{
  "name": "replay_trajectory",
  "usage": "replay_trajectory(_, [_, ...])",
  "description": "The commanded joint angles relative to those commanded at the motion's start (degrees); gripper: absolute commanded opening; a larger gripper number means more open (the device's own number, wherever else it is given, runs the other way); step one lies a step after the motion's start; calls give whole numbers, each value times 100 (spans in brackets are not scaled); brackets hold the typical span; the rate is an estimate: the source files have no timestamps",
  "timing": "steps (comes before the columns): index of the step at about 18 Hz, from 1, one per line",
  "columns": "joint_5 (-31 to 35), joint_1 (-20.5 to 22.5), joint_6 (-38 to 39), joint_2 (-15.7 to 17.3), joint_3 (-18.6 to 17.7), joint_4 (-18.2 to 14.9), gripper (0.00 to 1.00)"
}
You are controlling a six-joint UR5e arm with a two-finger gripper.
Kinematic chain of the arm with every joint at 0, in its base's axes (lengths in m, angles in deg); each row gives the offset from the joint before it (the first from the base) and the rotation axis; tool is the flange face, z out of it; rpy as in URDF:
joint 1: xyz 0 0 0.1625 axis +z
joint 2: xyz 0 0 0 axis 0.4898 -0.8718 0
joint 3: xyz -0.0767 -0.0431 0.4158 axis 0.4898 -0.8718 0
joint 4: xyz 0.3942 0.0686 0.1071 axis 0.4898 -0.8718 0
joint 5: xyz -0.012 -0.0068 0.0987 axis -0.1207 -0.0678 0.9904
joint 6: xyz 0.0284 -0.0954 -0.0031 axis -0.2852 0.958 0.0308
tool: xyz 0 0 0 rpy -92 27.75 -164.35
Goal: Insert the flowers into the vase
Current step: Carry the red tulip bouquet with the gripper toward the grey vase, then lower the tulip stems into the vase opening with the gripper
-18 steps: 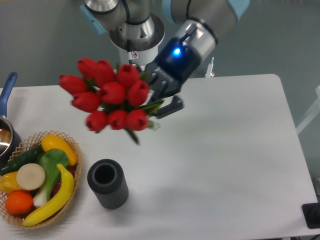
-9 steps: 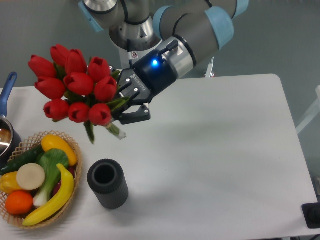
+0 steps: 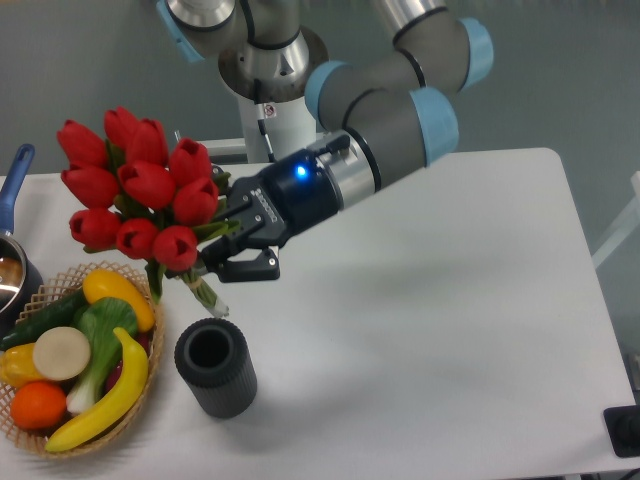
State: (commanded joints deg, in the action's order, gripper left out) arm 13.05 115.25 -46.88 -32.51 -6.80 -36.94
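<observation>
Dark grey and ribbed, the vase [image 3: 215,366] stands upright at the near left of the white table [image 3: 450,330], its mouth open and empty as we see it. Just to its left sits the wicker basket [image 3: 150,300] of toy fruit and vegetables, apart from the vase but close. Farther back at the left edge we see part of the blue-handled pot [image 3: 14,240].

Above and a little beyond the vase, we see the gripper [image 3: 228,245] clenched on the stems of the flowers [image 3: 135,190], a tight bunch of red tulips. The bunch is tilted: blooms up and to the left, over the basket's far side, and stem ends pointing down and to the right, toward the vase. The lowest stem tip hangs just above and beyond the vase rim, not touching it.

We judge the pickup and carry done. Left to do: bring the stems more upright and line them over the mouth, lower them in, then release the bunch.
</observation>
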Motion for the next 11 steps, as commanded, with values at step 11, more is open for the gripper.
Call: replay_trajectory(11, [-167,-52,-9,-378,167,-9,30])
